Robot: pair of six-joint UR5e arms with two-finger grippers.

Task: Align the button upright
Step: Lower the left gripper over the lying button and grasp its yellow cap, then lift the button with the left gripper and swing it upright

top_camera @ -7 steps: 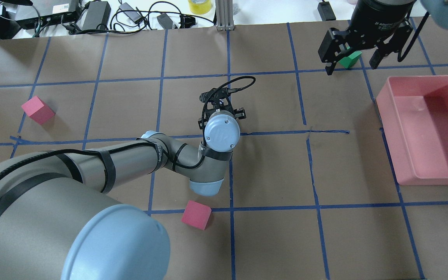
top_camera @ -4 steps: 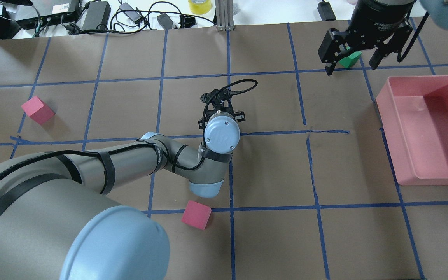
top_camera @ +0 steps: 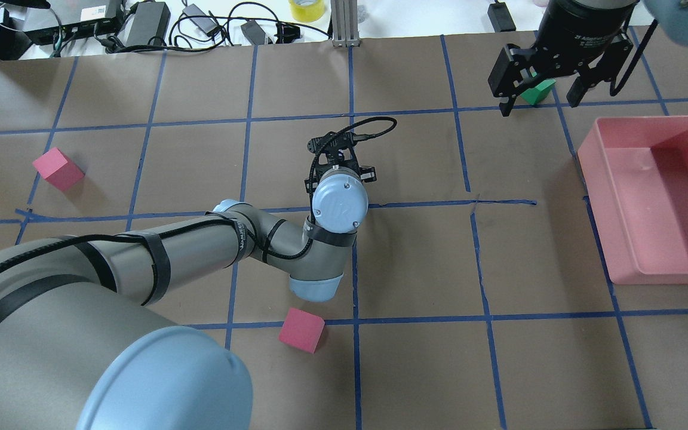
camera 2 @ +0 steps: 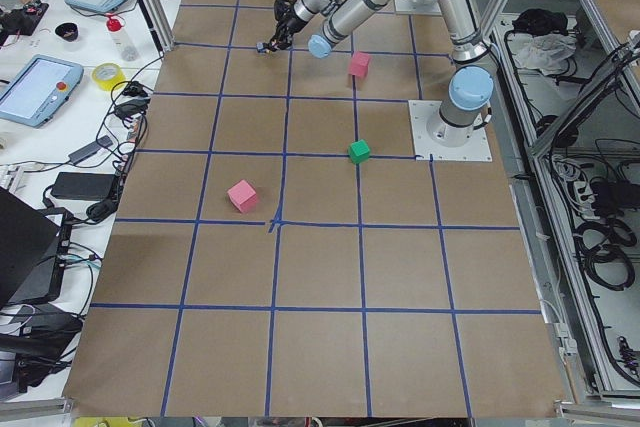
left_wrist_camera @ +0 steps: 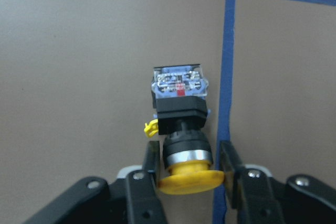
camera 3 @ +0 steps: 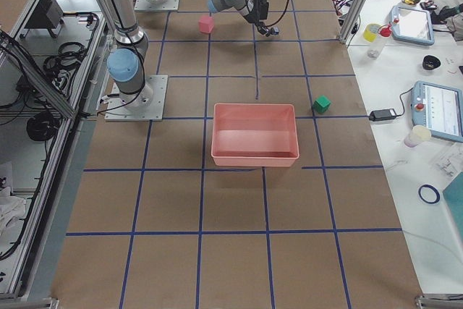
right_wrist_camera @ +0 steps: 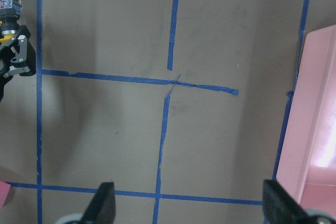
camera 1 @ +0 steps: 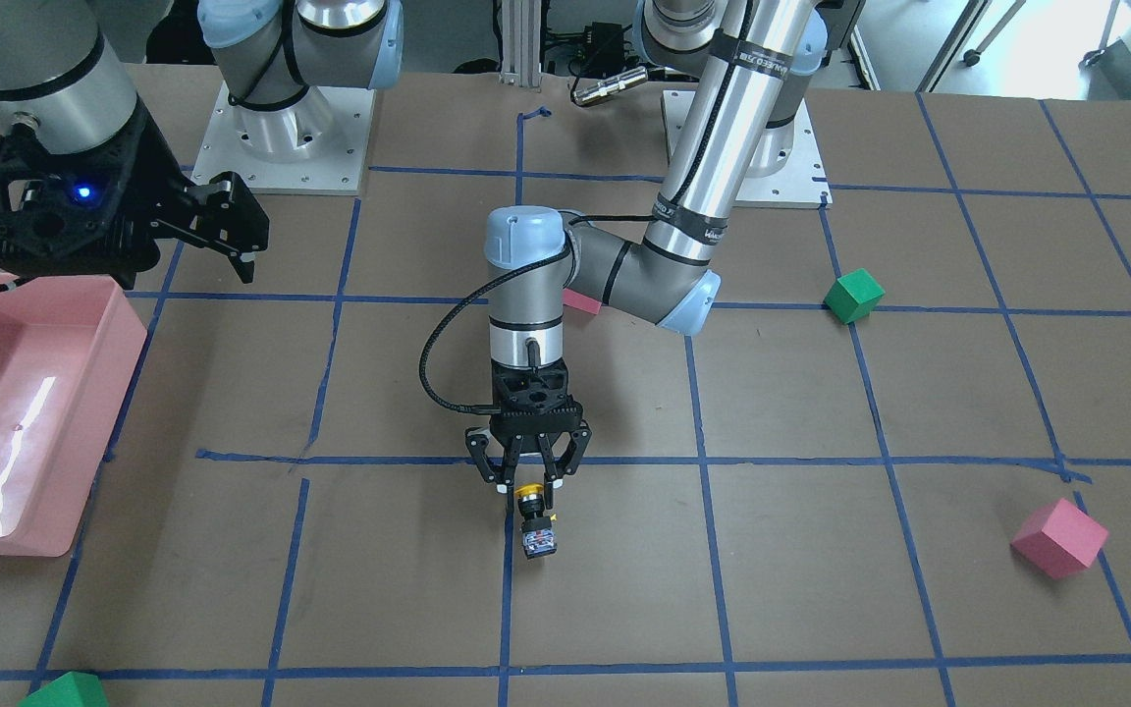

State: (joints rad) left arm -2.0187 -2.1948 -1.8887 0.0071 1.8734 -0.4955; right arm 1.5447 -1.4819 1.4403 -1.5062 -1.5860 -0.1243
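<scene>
The button [camera 1: 532,520] has a yellow cap, a black body and a silvery base block. My left gripper [camera 1: 527,496] points down at a slant near the table's middle and is shut on its neck just under the cap. In the left wrist view the fingers [left_wrist_camera: 149,163] clamp both sides of the button [left_wrist_camera: 178,114], with its base pointing away toward the table. I cannot tell whether the base touches the paper. In the overhead view my left wrist [top_camera: 340,203] hides it. My right gripper [top_camera: 550,95] is open and empty, high at the far right.
A pink bin [top_camera: 589,155] stands at the right edge. Pink cubes lie at the far left [top_camera: 57,169] and in front of my left elbow [top_camera: 301,329]. A green cube [top_camera: 540,92] sits under my right gripper. Another green cube [camera 1: 853,296] lies near my left base.
My left wrist has shifted very slightly; the arm's shoulder has turned a little. The right arm has not moved.
</scene>
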